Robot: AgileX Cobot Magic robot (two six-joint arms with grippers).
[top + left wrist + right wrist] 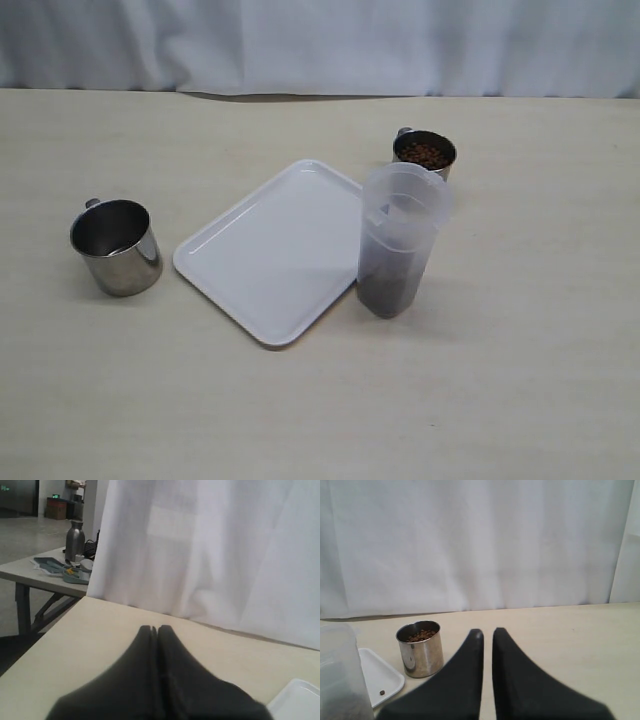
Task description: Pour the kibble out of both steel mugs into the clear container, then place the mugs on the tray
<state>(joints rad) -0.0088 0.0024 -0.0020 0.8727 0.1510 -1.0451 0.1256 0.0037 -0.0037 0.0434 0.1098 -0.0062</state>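
**One mug emptied, one still full; both grippers closed on nothing**

Nearest, just right of centre in the exterior view, the container stands upright on the table. A dark layer of kibble fills its bottom part, and the rest is clear. Its base is just beside the right edge of the tray, which lies flat and at an angle in the middle of the frame. In the right wrist view one small dark speck sits on the tray's corner.

At the left of the frame, apart from the tray, the left mug stands upright and shows only bare steel inside. Its handle points toward the far side.

Further back, right of centre and partly hidden by the container's rim, the far mug stands upright, with kibble nearly to its brim. A white curtain closes off the far edge of the table.

Neither arm shows in the exterior view. The left gripper has its fingers pressed together and grips nothing. It hangs over bare table and points toward the curtain. The right gripper is closed to a thin slit and is also empty. It also faces the curtain, with the far mug ahead of it and to one side.
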